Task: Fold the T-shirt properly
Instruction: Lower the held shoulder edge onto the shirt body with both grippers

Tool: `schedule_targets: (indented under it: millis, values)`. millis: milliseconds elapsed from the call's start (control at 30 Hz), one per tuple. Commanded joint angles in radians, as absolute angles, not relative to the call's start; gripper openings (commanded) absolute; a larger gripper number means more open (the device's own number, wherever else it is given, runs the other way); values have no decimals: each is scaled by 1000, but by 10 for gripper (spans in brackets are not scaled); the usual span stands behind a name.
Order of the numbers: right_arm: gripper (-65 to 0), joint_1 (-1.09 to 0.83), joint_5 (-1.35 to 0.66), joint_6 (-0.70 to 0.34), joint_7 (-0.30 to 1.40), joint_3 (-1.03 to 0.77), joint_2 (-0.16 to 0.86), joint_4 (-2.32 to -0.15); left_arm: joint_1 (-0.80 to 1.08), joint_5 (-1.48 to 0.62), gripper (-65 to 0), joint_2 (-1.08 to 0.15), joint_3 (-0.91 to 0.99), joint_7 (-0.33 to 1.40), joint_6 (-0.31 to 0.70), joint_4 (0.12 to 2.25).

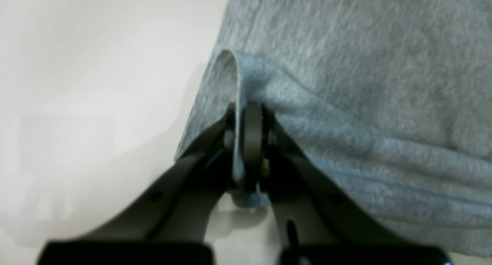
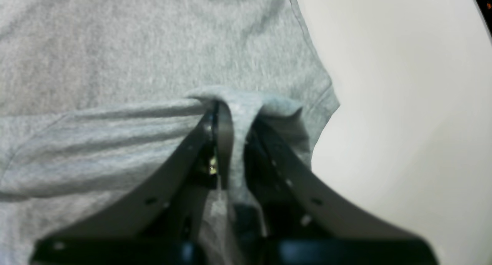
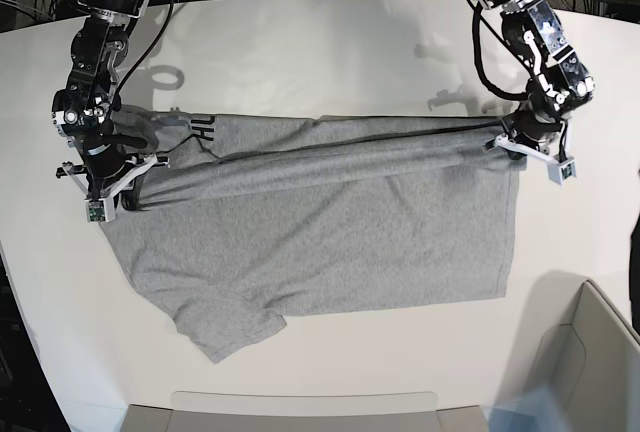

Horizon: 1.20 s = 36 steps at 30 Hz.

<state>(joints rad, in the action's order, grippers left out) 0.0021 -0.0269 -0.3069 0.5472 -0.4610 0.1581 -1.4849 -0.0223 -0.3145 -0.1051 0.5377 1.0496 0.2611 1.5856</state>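
Observation:
The heather-grey T-shirt (image 3: pixel 330 242) lies across the white table, its far edge lifted and stretched into a taut band between both grippers; a bit of black lettering shows near its upper left. My left gripper (image 3: pixel 518 142) is shut on the shirt's right end, with a fold of grey cloth (image 1: pixel 346 122) pinched between its fingers (image 1: pixel 251 142). My right gripper (image 3: pixel 125 170) is shut on the shirt's left end, with grey cloth (image 2: pixel 134 65) bunched between its fingers (image 2: pixel 225 138). One short sleeve (image 3: pixel 230 327) lies flat at the front left.
The white table (image 3: pixel 330 52) extends beyond the shirt on all sides. A grey bin (image 3: pixel 590 362) stands at the front right corner and a flat grey tray edge (image 3: pixel 300 407) runs along the front. Cables hang behind the table's far edge.

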Motion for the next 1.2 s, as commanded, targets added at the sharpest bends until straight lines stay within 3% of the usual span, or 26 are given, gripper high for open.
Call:
schedule_targets:
  millis: [0, 300, 533, 1067, 1167]
  values:
    - [-650, 33, -28, -294, 516, -466, 174, -1491, -56, -320, -650, -119, 539, 1029, 260, 1596]
    - [-650, 87, -28, -295, 513, -466, 176, -1449, -151, -320, -650, -133, 536, 1006, 262, 1460]
    - [-650, 143, -27, -295, 513, -469, 176, -1377, -160, -320, -650, -171, 403, 903, 262, 1366]
    - [-650, 99, -28, -285, 515, -553, 173, -1345, -196, -320, -650, -193, 383, 840, 260, 1322]
    - [-650, 97, -28, -285, 522, -553, 173, -1348, -199, -320, -571, -197, 383, 840, 260, 1314]
